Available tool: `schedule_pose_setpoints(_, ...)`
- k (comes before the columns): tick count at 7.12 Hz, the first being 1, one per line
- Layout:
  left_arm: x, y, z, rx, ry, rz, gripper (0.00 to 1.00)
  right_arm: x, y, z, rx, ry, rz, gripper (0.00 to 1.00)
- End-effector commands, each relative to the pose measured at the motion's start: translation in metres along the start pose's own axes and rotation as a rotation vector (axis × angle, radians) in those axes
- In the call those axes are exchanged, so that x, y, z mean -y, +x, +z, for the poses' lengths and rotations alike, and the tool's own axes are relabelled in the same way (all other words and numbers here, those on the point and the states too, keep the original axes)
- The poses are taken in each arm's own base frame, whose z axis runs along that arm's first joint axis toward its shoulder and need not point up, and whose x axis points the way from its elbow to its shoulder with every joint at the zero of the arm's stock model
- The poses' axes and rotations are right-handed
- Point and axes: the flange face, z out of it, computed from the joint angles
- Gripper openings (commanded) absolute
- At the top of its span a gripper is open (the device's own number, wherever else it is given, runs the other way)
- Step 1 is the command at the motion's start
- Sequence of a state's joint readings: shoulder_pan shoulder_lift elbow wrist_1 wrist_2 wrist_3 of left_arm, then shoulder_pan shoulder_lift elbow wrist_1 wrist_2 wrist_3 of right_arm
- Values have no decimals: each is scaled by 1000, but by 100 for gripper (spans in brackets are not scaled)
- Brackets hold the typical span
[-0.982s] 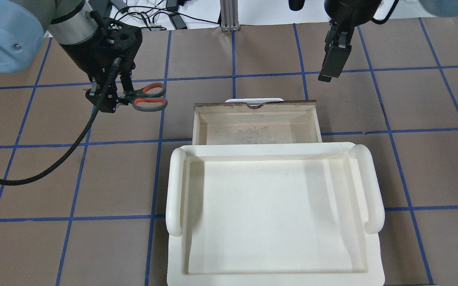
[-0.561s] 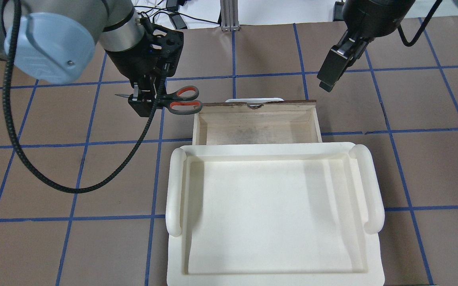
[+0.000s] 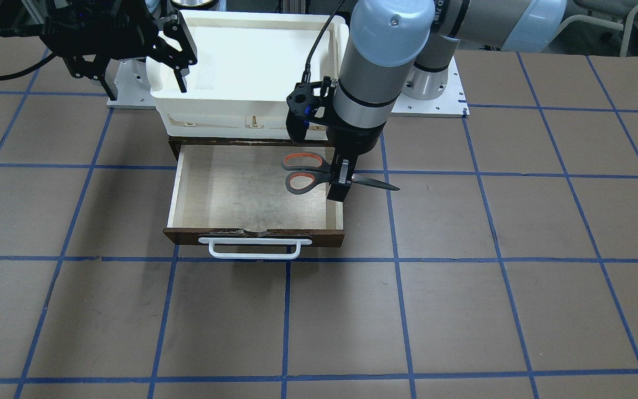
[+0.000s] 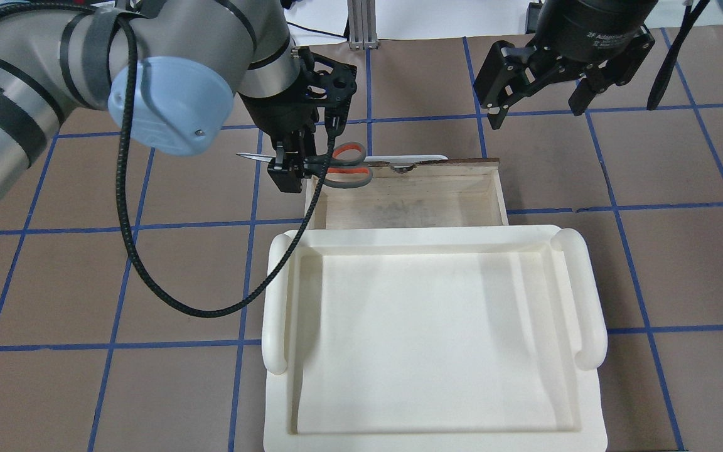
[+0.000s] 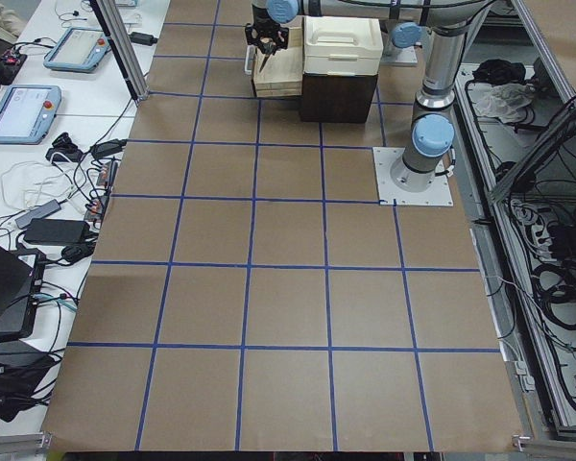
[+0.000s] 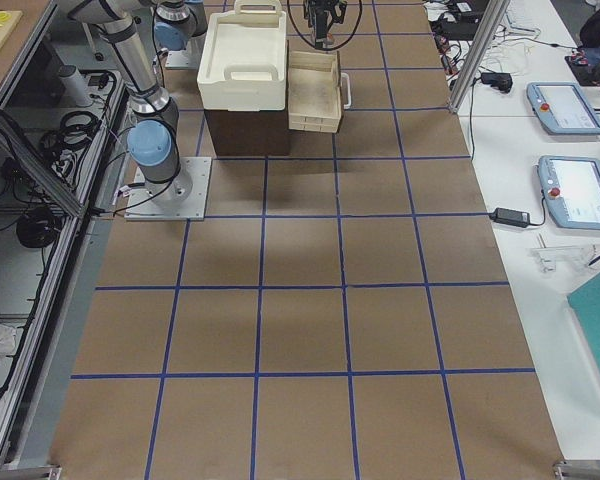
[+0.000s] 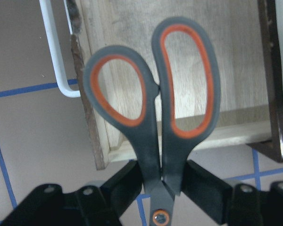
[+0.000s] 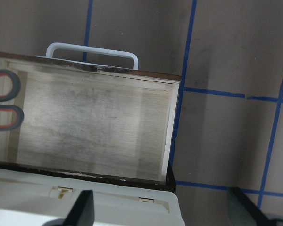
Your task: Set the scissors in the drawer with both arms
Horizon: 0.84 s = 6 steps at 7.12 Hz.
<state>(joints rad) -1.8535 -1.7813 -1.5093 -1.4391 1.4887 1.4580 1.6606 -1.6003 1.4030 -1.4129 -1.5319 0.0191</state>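
My left gripper (image 4: 292, 168) is shut on the scissors (image 4: 344, 166), just by the red pivot. They hang level above the open drawer (image 4: 412, 201), at its left edge. The orange-lined loops are over the pale interior and the blades point out past the side wall. The front view shows the same scissors (image 3: 307, 172), left gripper (image 3: 341, 182) and drawer (image 3: 225, 194). The left wrist view shows the loops (image 7: 155, 113) over the drawer's corner (image 7: 118, 153). My right gripper (image 4: 536, 116) is open and empty, in the air above the drawer's right side.
A cream-white tray (image 4: 277, 295) sits on the dark cabinet (image 5: 338, 96) that the drawer slides out of. The drawer's white bar handle (image 3: 255, 252) faces away from me. Brown table with blue grid tape lies all around.
My left arm has carried the scissors to the right, from beside the drawer to over its left edge. My right gripper has turned, and both spread fingers now show.
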Motion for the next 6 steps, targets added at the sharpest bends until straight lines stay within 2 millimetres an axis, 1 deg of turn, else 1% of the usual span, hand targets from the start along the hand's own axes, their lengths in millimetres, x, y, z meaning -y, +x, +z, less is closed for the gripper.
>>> schedule_pose_setpoints(1,35,-4,25,9,-11,15,0,2,1,3,-12,-3,184,100)
schedule_pose_setpoints(2,38,-6,31,2,-6,11,0,3,1,4,-13,-3,189,100)
schedule_pose_setpoints(3,48,-7,36,15,-1,-4,0,3,0,5,-7,-5,189,100)
schedule_pose_setpoints(4,57,-10,44,26,2,-35,0,3,0,5,-4,-5,189,100)
schedule_pose_setpoints(5,66,-14,52,44,7,-29,0,4,0,4,-4,1,189,100)
schedule_pose_setpoints(6,75,-11,58,38,-5,-30,0,5,0,7,-5,-10,189,100)
